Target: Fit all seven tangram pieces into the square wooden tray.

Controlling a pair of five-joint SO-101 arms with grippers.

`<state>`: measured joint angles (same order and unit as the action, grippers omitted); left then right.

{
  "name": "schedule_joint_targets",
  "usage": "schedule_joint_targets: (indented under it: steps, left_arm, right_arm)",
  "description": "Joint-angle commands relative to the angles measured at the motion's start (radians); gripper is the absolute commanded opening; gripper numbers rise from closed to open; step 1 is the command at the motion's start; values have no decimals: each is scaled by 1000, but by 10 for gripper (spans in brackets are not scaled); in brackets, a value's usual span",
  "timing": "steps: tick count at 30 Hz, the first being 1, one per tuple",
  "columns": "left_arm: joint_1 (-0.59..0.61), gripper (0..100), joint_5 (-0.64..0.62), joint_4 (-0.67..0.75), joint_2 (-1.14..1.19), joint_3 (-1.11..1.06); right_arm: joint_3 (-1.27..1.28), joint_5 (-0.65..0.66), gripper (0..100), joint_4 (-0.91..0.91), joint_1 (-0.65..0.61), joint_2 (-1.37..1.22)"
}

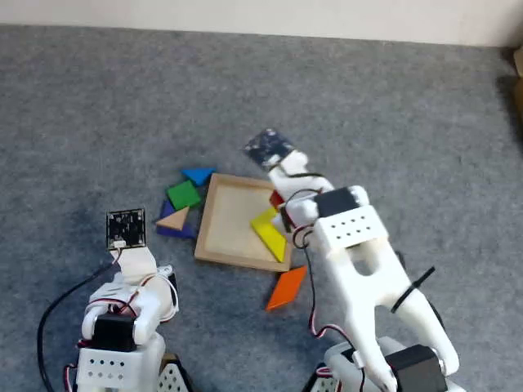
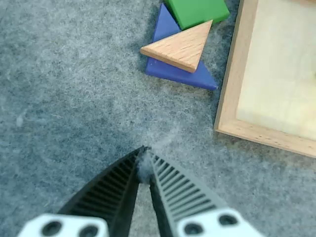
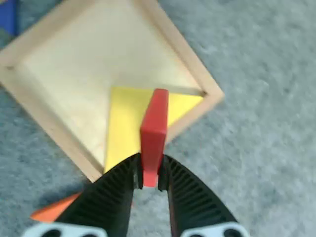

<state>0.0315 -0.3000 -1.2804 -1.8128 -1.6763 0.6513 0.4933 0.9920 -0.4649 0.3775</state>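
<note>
Right wrist view: right claw (image 3: 150, 167) clamped on red piece (image 3: 154, 123), held on edge above tray (image 3: 190, 57) corner, over yellow triangle (image 3: 126, 118) (the one piece lying in tray). Left claw (image 2: 144, 153) pinched together, empty, low over bench near tray's outer corner. Not yet in: orange piece (image 1: 287, 287), green square (image 1: 183, 194), blue triangle (image 1: 197, 174), wooden triangle (image 2: 180, 47) atop dark blue piece (image 2: 185, 77). Judged early: one of seven seated.
</note>
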Motion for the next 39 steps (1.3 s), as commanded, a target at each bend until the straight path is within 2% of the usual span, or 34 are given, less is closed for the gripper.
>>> schedule_joint_targets:
  steps: [1,11,17,26,31,36,39]
  left_arm:
    - [7,5,8,-5,-4,-19]
    - [7,5,8,-5,-4,-19]
    - [7,5,8,-5,-4,-19]
    - [7,5,8,-5,-4,-19]
    - [7,5,8,-5,-4,-19]
    - [7,5,8,-5,-4,-19]
    - [7,5,8,-5,-4,-19]
  right_arm:
    - [-110,8,6,-41,-22,-31]
    - [-160,5,11,-39,-47,-140]
    - [-160,-68,135,-39,-53,-133]
    - [-168,-71,143,81,-197,-131]
    - [-168,-71,142,90,-246,-131]
    - [-222,-83,142,102,-148,-134]
    - [-272,-181,141,68,-59,-142]
